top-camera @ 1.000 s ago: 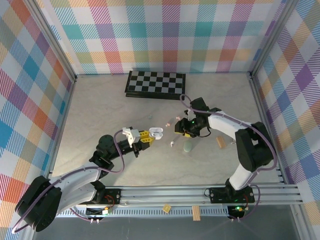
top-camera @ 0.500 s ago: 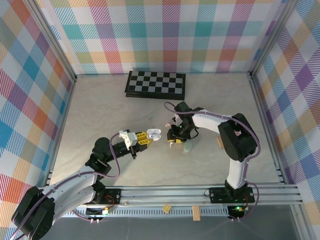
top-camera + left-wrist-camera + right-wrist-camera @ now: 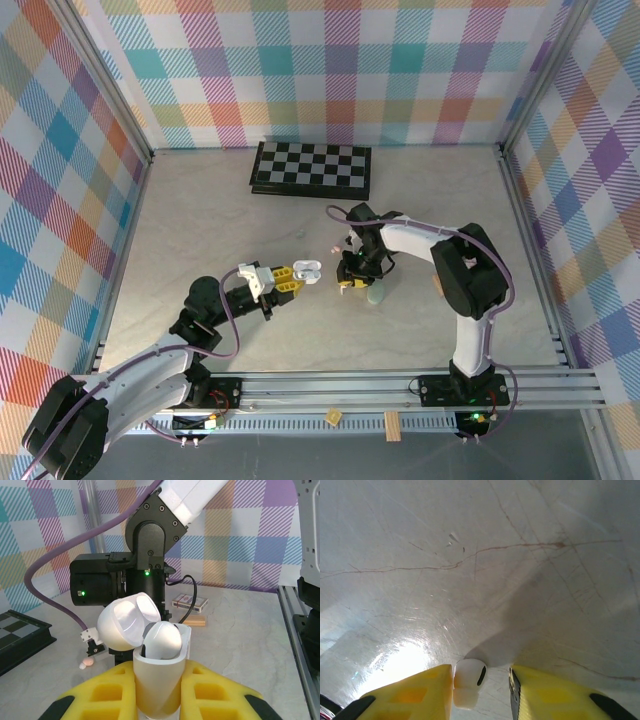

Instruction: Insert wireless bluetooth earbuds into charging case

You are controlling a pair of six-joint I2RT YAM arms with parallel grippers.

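One white plastic earbud (image 3: 162, 639) sits in the open white pebble-shaped case (image 3: 159, 680) clamped by the left gripper (image 3: 157, 697); at its 3 o'clock the right gripper (image 3: 481, 675), jaws narrow but unclosed, straddles a second white earbud (image 3: 468, 680) on the pale marbled table (image 3: 470, 555), not yet lifted.

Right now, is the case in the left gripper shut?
No, the white case has its lid flipped open, a white earbud sitting inside.

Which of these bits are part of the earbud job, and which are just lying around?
Job: white case, open; seated earbud inside it; loose white earbud.
Lying about: chessboard; card box; wooden block; small pink pieces.
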